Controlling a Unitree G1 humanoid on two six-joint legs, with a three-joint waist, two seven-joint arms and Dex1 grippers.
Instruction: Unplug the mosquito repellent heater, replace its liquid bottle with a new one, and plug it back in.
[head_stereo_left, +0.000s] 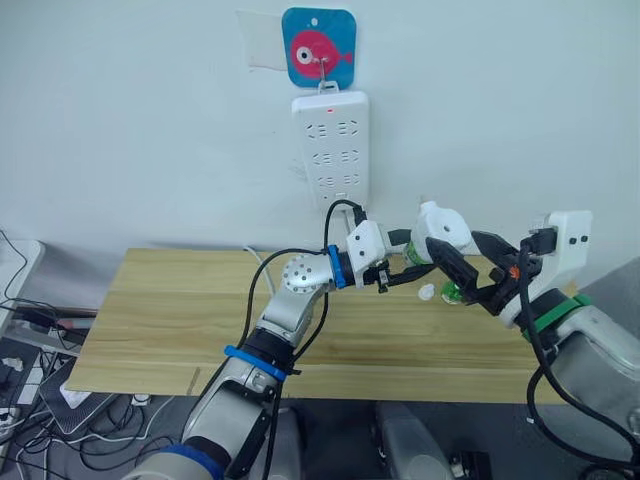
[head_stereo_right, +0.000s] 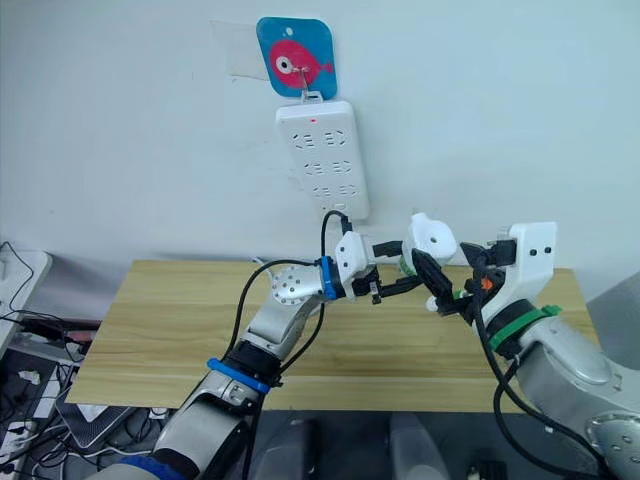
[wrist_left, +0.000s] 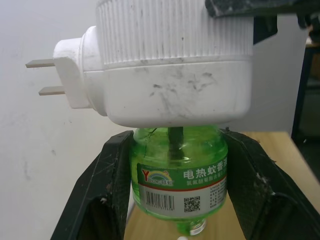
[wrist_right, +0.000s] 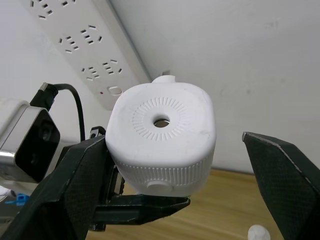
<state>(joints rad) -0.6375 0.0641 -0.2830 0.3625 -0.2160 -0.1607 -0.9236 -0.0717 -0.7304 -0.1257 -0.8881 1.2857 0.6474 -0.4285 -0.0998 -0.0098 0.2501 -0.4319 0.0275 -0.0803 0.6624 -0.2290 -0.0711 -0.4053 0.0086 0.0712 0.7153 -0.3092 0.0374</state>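
Observation:
The white mosquito repellent heater (head_stereo_left: 443, 228) hangs in the air over the table's right part, unplugged, its two prongs (wrist_left: 44, 76) bare. A green liquid bottle (wrist_left: 179, 175) sits in its underside. My left gripper (head_stereo_left: 398, 268) is shut on that bottle, one finger pressed on each side. My right gripper (wrist_right: 173, 137) stands open around the heater: one finger (wrist_right: 75, 190) touches the heater's side, the other (wrist_right: 282, 175) is clear of it. The round hole (wrist_right: 161, 121) in the heater's top faces the right wrist camera.
The white power strip (head_stereo_left: 331, 150) hangs on the wall below a blue fish plaque (head_stereo_left: 318, 47). A second green bottle (head_stereo_left: 453, 293) and a small white cap (head_stereo_left: 428, 292) lie on the wooden table (head_stereo_left: 170, 320) under the grippers. Cables crowd the floor at the left.

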